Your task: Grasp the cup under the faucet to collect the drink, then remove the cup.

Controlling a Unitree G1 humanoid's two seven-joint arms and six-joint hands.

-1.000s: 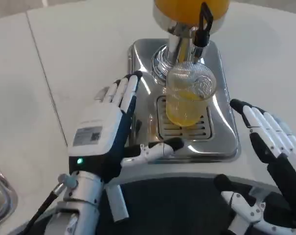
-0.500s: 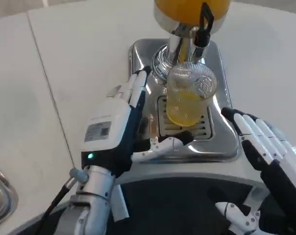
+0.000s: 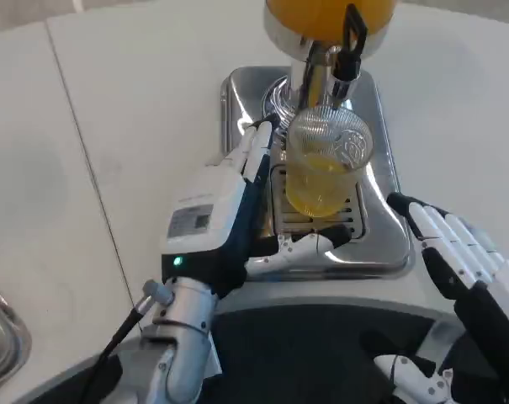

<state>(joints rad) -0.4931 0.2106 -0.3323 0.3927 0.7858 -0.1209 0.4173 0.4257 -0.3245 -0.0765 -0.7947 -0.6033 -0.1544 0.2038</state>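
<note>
A clear ribbed cup (image 3: 324,165), about half full of orange drink, stands on the grille of the steel drip tray (image 3: 380,210) under the black-handled faucet (image 3: 349,46) of the juice dispenser (image 3: 321,15). My left hand (image 3: 229,215) is open just left of the cup, fingers stretched along its side and thumb reaching under its near edge; I cannot tell if they touch the glass. My right hand (image 3: 460,261) is open at the tray's near right corner, apart from the cup.
The dispenser's chrome column (image 3: 300,84) rises right behind the cup. A metal rim (image 3: 2,337) shows at the far left bottom edge. White table (image 3: 111,126) spreads to the left and right of the tray.
My left hand has moved forward and right, closing in beside the cup. My right hand has shifted slightly near the tray's right corner. The cup has stayed in place.
</note>
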